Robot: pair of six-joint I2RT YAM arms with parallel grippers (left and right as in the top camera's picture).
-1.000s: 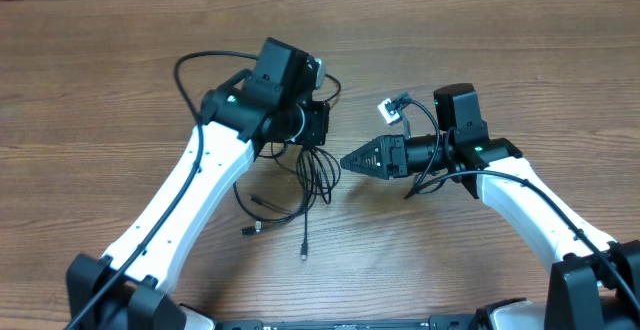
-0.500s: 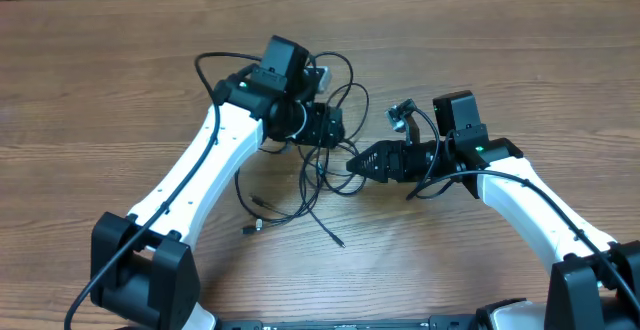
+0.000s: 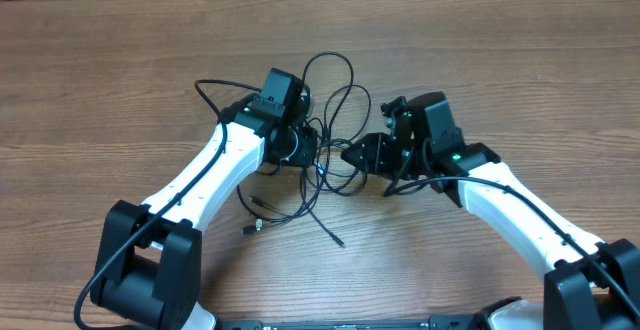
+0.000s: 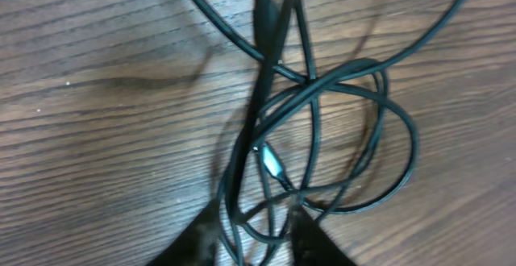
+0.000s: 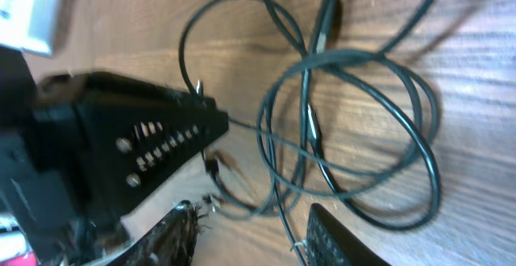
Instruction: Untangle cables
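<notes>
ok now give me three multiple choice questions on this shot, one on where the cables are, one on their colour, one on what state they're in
1. Where do the cables lie?
A) at the far left edge
B) on the table, between the left gripper and the right gripper
C) draped over the base of the right arm

2. What colour are the cables?
A) white
B) red
C) black

3. What state are the cables in?
A) looped and crossing over one another
B) laid out straight and apart
C) wound into one tied bundle

Answers:
1 B: the overhead view shows the strands on the wood where the two grippers meet.
2 C: every strand is black in both wrist views.
3 A: the left wrist view shows loops passing over and under each other.
</notes>
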